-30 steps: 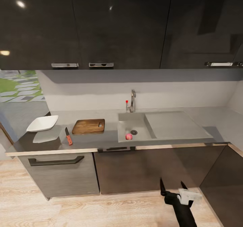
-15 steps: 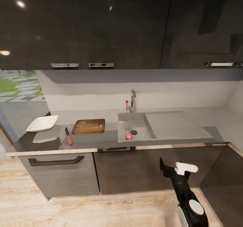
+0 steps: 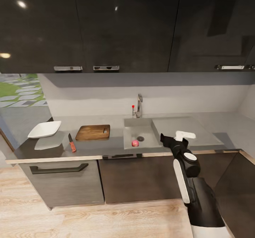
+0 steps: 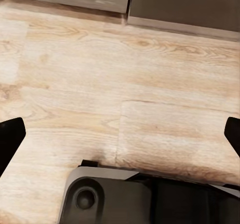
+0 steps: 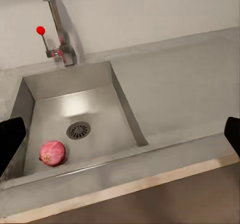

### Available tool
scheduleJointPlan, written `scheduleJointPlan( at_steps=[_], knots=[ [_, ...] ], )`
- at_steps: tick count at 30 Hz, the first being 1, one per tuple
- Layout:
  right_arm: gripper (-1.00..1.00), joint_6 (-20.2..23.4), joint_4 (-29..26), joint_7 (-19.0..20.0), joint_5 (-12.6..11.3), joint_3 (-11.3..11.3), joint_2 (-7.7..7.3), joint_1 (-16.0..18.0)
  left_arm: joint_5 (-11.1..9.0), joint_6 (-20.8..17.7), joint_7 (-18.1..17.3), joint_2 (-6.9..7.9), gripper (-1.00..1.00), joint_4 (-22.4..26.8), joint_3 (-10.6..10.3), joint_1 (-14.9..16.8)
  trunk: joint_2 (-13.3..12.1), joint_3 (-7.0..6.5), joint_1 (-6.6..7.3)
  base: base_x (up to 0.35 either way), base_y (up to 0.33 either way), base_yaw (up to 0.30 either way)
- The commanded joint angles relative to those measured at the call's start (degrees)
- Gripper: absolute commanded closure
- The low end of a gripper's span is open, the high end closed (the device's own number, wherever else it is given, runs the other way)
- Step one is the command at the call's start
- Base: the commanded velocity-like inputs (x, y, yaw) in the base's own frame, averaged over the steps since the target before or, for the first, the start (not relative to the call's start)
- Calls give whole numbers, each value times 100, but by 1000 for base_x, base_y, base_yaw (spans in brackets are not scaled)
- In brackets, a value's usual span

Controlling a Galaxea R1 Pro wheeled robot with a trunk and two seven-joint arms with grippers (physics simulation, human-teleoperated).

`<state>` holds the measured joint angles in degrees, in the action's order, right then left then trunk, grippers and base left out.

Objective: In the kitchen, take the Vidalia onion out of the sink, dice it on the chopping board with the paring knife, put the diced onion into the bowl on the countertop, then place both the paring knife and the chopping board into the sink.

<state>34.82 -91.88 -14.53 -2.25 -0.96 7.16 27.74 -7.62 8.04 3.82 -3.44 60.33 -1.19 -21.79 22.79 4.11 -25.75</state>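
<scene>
Countertop (image 3: 106, 147) unchanged — right gripper (image 3: 173, 137) raised, now over sink (image 3: 131, 134) edge.

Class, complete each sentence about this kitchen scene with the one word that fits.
1. The onion lies inside the ____.
2. The paring knife lies between the chopping board and the ____.
3. The faucet has a ____ knob.
4. The right gripper's fingers are spread ____.

Missing words: sink; bowl; red; open

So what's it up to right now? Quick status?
Right gripper open, empty, raised beside the sink. Left gripper open over floor. Onion in basin near drain. Nothing blocking it.
</scene>
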Motion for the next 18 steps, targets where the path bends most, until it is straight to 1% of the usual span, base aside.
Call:
scheduleJointPlan(
  at_steps=[1, 2, 3, 4, 6, 7, 8, 9, 11, 12, 14, 16, 18],
  knots=[
    [-100, 121, 48, -56, -23, -8, 32, 136, -55, 14, 22, 2, -100, 5, -12, 0, 13, 13, -3, 0, 0, 0],
    [-100, 278, 186, -72, -22, -9, 95, 377, -55, 14, 22, 1, -100, 3, -12, 1, 13, 13, -3, 0, 0, 0],
    [-100, 345, 277, -78, -22, -9, 128, 499, -55, 14, 22, 1, -100, 2, -12, 1, 13, 13, -3, 0, 0, 0],
    [-100, 448, 529, -87, -22, -9, 200, 745, -55, 14, 22, 1, -100, 0, -13, 0, 13, 13, -3, 0, 0, 0],
    [-100, 512, 848, -93, -21, -9, 283, 1002, -55, 14, 22, 1, -100, 0, -13, 0, 13, 13, -3, 0, 0, 0],
    [-100, 552, 1230, -96, -21, -9, 283, 1268, -55, 14, 22, 1, -100, 2, -13, 0, 13, 13, -3, 0, 0, 0],
    [-100, 562, 1444, -97, -21, -9, 283, 1408, -55, 14, 22, 1, -100, 2, -13, 0, 13, 13, -3, 0, 0, 0],
    [-100, 573, 1924, -99, -21, -9, 283, 1698, -55, 14, 22, 1, -100, 3, -13, 0, 13, 13, -3, 0, 0, 0],
    [-100, 565, 2438, -97, -24, -9, 283, 2003, -55, 14, 22, 1, -100, 4, -13, 1, 13, 13, -3, 0, 0, 0],
    [-100, 536, 2951, -96, -29, -9, 283, 2315, -55, 14, 22, 1, -100, 7, -13, 2, 13, 13, -3, 0, 0, 0],
    [-100, 484, 3431, -92, -36, -9, 283, 2618, -55, 14, 22, 1, -100, 13, -13, 4, 13, 13, -3, 0, 0, 0],
    [-100, 303, 4279, -84, -43, -9, 283, 3091, -55, 14, 22, 4, -100, 18, -13, 4, 13, 13, -3, 0, 0, 0],
    [-100, 194, 4614, -78, -46, -8, 283, 3236, -55, 14, 22, 3, -100, 18, -13, 3, 13, 13, -3, 0, 0, 0]
  ],
)
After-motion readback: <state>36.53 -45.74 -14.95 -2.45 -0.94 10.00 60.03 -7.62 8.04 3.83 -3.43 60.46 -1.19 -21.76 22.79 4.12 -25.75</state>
